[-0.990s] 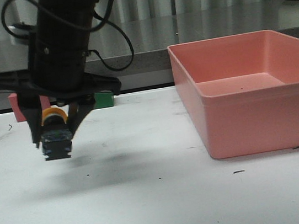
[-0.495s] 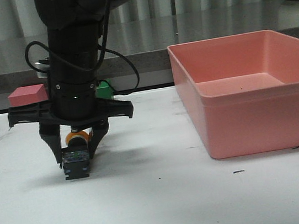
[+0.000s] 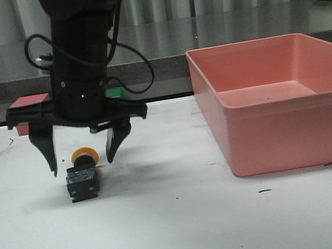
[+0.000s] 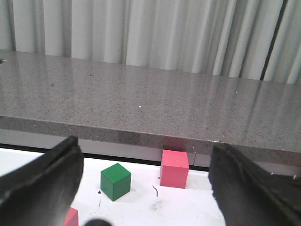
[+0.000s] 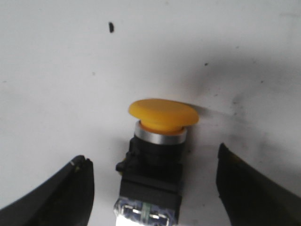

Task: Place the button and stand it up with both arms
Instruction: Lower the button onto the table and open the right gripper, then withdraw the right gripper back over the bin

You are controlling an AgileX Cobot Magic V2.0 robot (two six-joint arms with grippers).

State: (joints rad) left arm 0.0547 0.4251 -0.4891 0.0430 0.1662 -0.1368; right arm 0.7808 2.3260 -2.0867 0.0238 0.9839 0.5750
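The button rests on the white table at the left. It appears to lie on its side, bluish-clear base toward the front camera and yellow cap pointing away. My right gripper hangs point-down just above it, open, its two fingers on either side and clear of it. The right wrist view shows the button between the spread fingers, untouched. My left gripper is open and empty in its wrist view and does not show in the front view.
A large pink bin stands on the right. A pink cube and a green cube sit behind the arm by the table's back edge; the left wrist view shows a green cube and a pink cube. A grey counter runs behind.
My right gripper came down with the button, set it on the table, opened its jaws and let go. The button now rests on the table between the spread fingers.
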